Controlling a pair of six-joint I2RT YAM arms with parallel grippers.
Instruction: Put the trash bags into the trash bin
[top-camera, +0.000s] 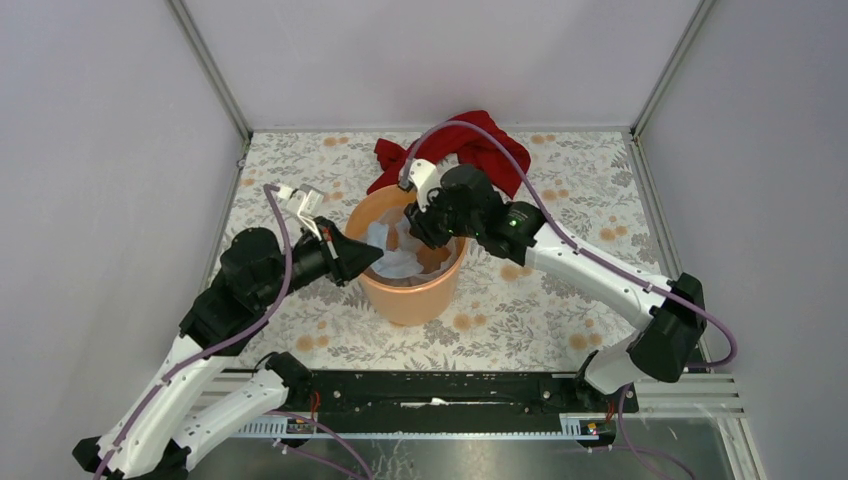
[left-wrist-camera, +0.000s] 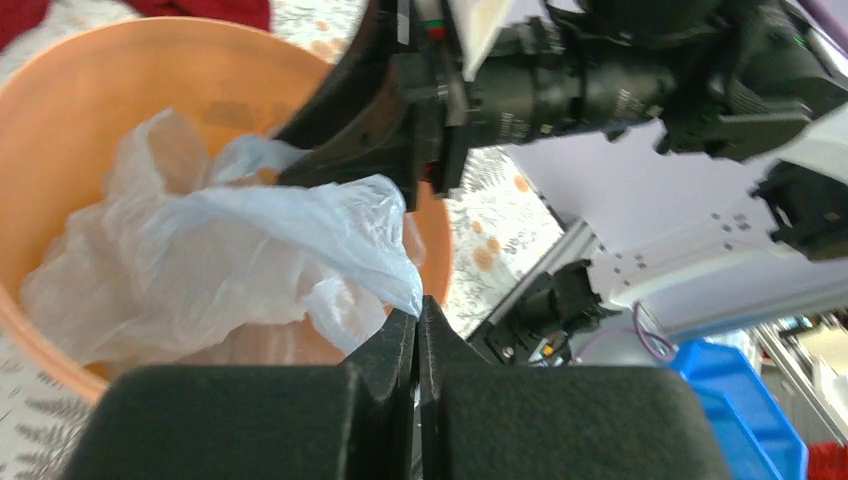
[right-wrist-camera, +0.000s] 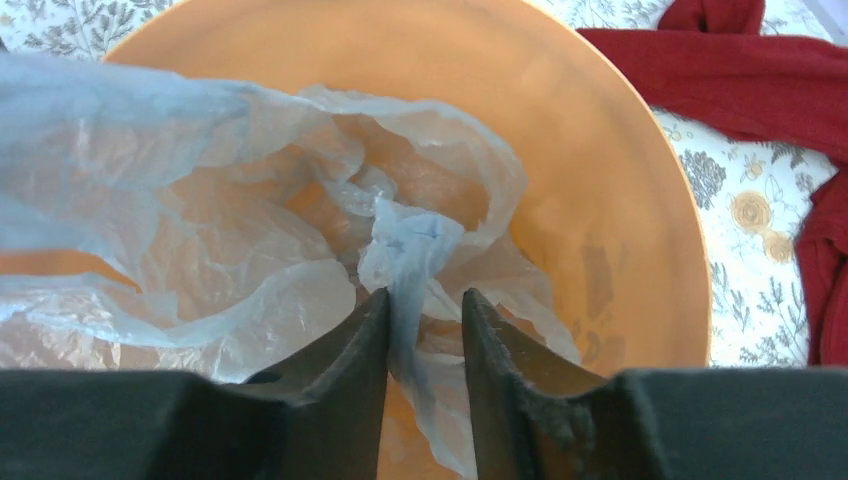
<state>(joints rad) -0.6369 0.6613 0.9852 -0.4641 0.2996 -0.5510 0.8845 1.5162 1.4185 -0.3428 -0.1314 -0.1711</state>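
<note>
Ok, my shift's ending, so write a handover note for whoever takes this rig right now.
The left gripper: jaws shut on a corner of the trash bag, near the trash bin rim.
The right gripper: jaws open above the bin, a fold of film between them.
Done: bag mostly inside the bin, crumpled.
Left: let go and probably press the raised film down.
The red cloth lies behind the bin; leave it.
</note>
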